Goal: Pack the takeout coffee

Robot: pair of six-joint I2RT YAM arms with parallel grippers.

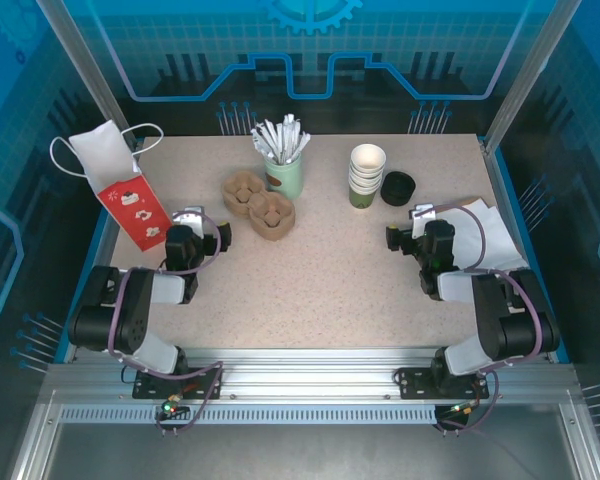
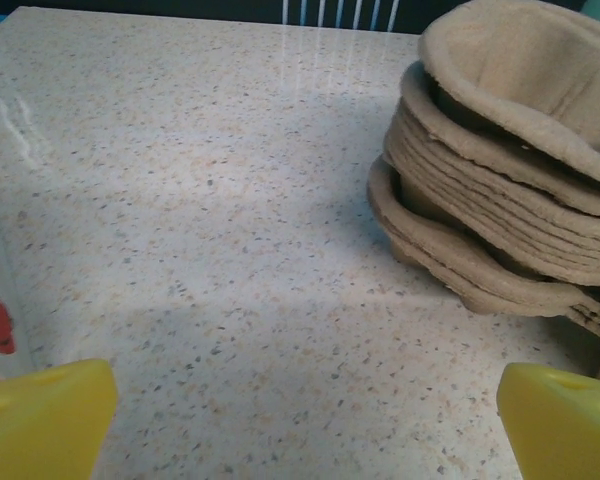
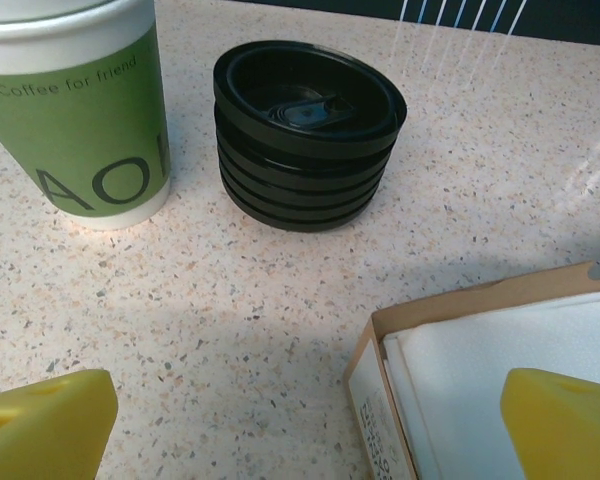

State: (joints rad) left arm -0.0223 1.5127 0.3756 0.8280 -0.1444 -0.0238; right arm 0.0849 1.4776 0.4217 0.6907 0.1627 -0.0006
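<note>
Leftmost on the speckled beige worktop (image 1: 330, 290) stands a red-and-white paper bag with white loop handles (image 1: 130, 200), and its side also edges into the left wrist view. Just right of the bag the left tool (image 1: 215, 230) sits low over the worktop, its yellow fingertips (image 2: 45, 420) spread wide with nothing between them. Ahead of it lies a stack of brown moulded-pulp cup carriers (image 2: 500, 200), near the fingers but not touching them. Behind the carriers stands a pale green cup of white sticks (image 1: 283, 165). Further right comes a stack of green paper cups with white rims (image 1: 367, 178). Just beside it on the right is a stack of round black plastic lids (image 3: 305, 140), resting on the worktop with a narrow gap between the two stacks. Facing them, the right tool (image 1: 395, 238) has its yellow fingertips (image 3: 45, 425) wide apart and holds nothing. A brown cardboard box of white napkins (image 3: 375, 360) lies at the far right, close by that tool
</note>
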